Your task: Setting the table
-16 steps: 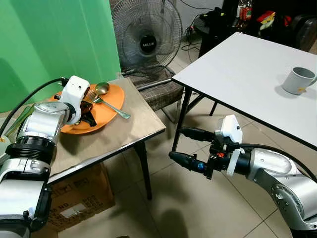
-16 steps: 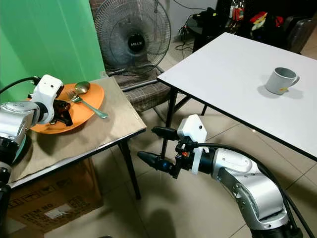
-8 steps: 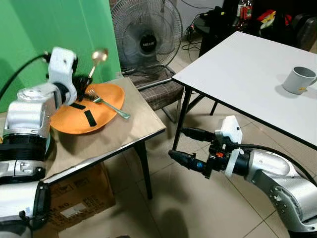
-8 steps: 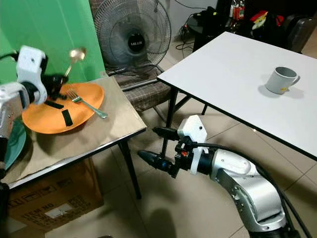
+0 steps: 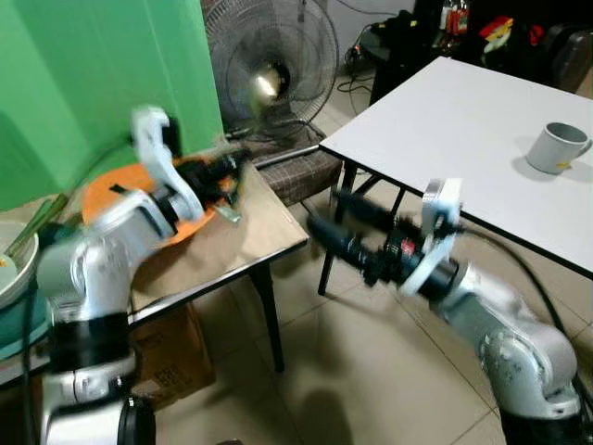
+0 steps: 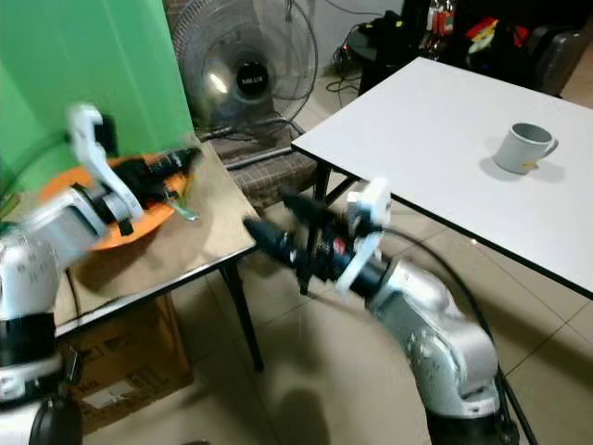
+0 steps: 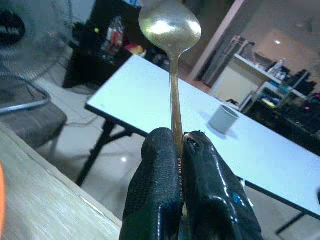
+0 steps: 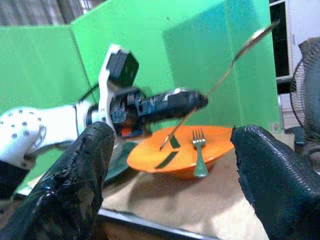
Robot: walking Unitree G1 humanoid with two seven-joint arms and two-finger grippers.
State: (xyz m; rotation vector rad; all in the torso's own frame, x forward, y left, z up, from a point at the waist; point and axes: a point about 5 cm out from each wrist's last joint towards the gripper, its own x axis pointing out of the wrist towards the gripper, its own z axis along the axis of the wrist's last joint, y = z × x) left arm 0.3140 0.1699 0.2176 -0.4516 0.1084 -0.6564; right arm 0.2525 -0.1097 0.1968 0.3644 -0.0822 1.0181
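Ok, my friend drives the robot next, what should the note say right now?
Left pincer: shut on the spoon, lifted off the orange plate and pointing toward the white table.
Right pincer: open, holding nothing, between the two tables.
Fork lies on the plate; grey mug stands on the white table.
Done: spoon picked up.
Left: lay the spoon on the white table, then probably fork and plate.
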